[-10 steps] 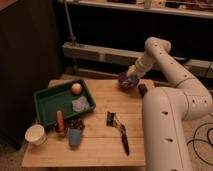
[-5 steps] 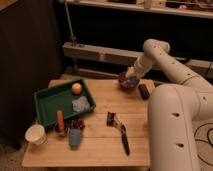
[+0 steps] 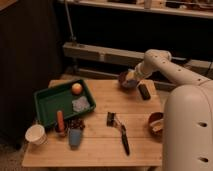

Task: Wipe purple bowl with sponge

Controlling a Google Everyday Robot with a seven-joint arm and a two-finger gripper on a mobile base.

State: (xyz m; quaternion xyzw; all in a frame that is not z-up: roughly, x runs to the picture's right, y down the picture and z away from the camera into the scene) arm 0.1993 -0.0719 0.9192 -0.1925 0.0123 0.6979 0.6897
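The arm (image 3: 156, 58) has stayed at about the same height, its gripper (image 3: 130, 77) over the purple bowl (image 3: 123, 83).

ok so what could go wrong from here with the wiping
1. The purple bowl sits at the far edge of the table, so a sideways wipe by the end effector, now at the bowl, might push it off.
2. The black block lies close beside the bowl; the arm could knock it.

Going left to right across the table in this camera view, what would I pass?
White cup, orange in the green tray, purple bowl with the robot's gripper at it, dark red bowl. The brush and blue cup overlap others, so I left them out.
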